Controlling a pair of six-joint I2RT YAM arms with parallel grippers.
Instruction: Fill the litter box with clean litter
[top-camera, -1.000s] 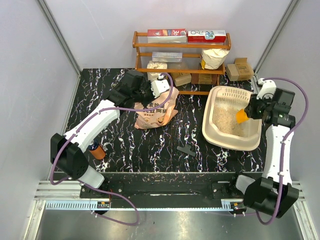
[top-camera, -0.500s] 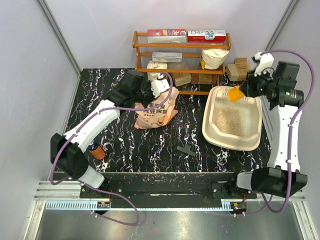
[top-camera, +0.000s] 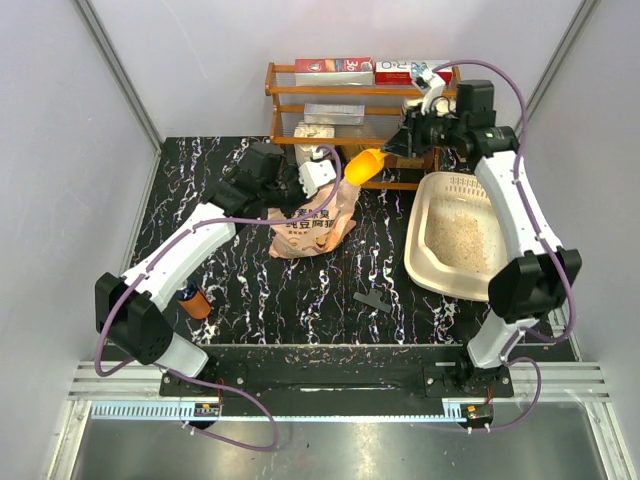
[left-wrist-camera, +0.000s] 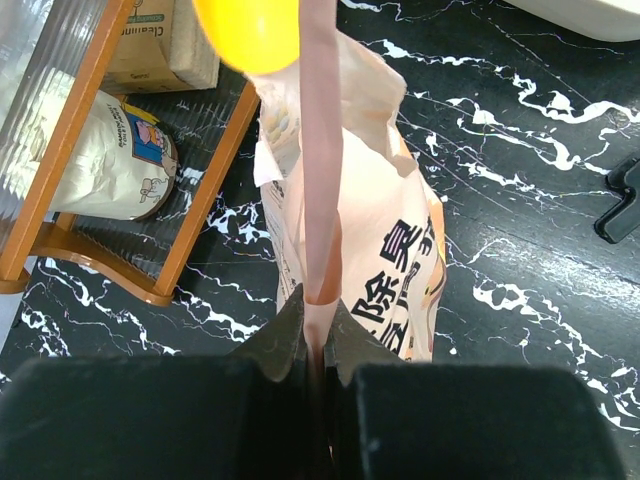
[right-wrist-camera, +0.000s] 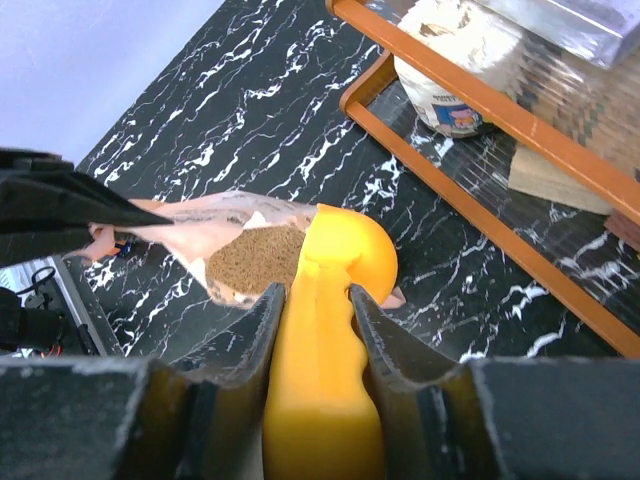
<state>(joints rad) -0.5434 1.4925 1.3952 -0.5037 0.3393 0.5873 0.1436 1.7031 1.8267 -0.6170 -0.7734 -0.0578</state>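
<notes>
The cream litter box (top-camera: 421, 262) sits at the right with tan litter (top-camera: 458, 240) on its floor. The pink-orange litter bag (top-camera: 312, 226) stands mid-table; it also shows in the left wrist view (left-wrist-camera: 385, 230). My left gripper (top-camera: 318, 172) is shut on the bag's top edge (left-wrist-camera: 320, 150), holding it open. My right gripper (top-camera: 396, 148) is shut on a yellow scoop (top-camera: 363, 165), held just over the bag's mouth. In the right wrist view the scoop (right-wrist-camera: 335, 300) hangs beside the open bag, where brown-tan granules (right-wrist-camera: 250, 262) show.
A wooden shelf rack (top-camera: 360, 95) with boxes and white sacks stands at the back, close behind the scoop. A small black clip (top-camera: 373, 300) lies to the left of the litter box. An orange object (top-camera: 196, 303) sits by the left arm's base.
My right arm has swung the scoop left, from over the litter box, past its far rim, to above the bag's mouth. The left gripper and the bag have stayed put.
</notes>
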